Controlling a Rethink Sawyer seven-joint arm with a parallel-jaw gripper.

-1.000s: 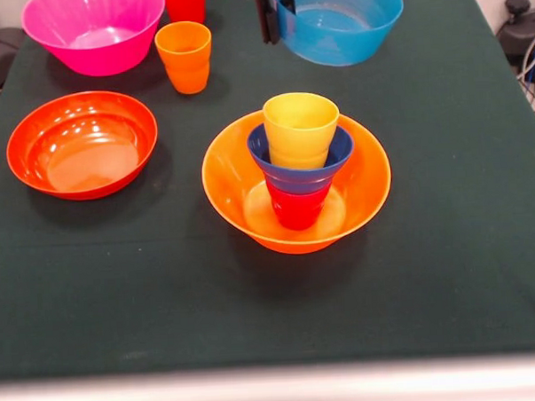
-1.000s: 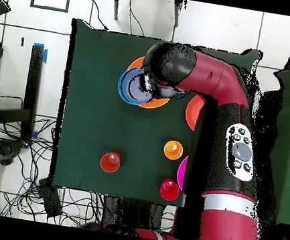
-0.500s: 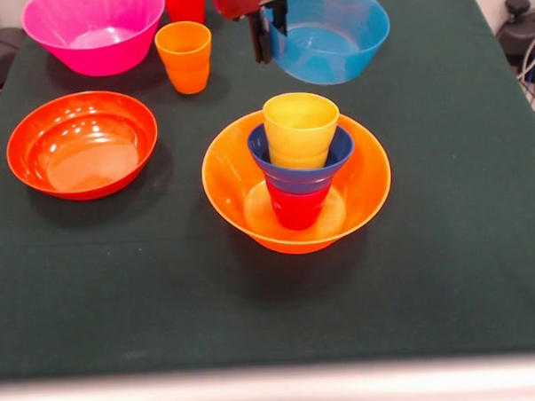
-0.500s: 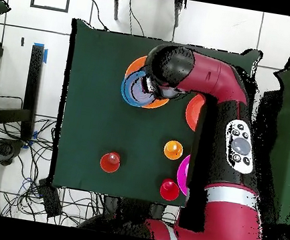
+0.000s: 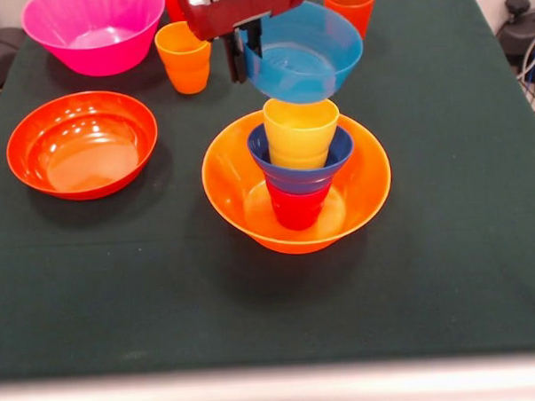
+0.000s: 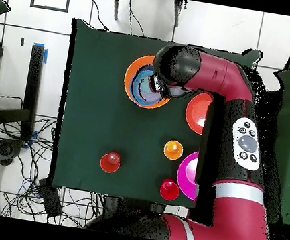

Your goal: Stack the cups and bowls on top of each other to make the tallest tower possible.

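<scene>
The tower stands mid-table: a big yellow-orange bowl holds a red cup, a small dark blue bowl and a yellow cup on top. My gripper is shut on the left rim of the light blue bowl and holds it just above and behind the yellow cup. In the overhead view the light blue bowl hangs over the yellow-orange bowl, with the gripper at its edge under the arm.
A wide orange-red bowl sits at the left, and a big pink bowl at the far left. An orange cup stands beside the pink bowl. Another orange cup and a red cup stand at the far edge.
My gripper has moved the light blue bowl a little lower and further over the tower. It now hangs over the yellow cup.
</scene>
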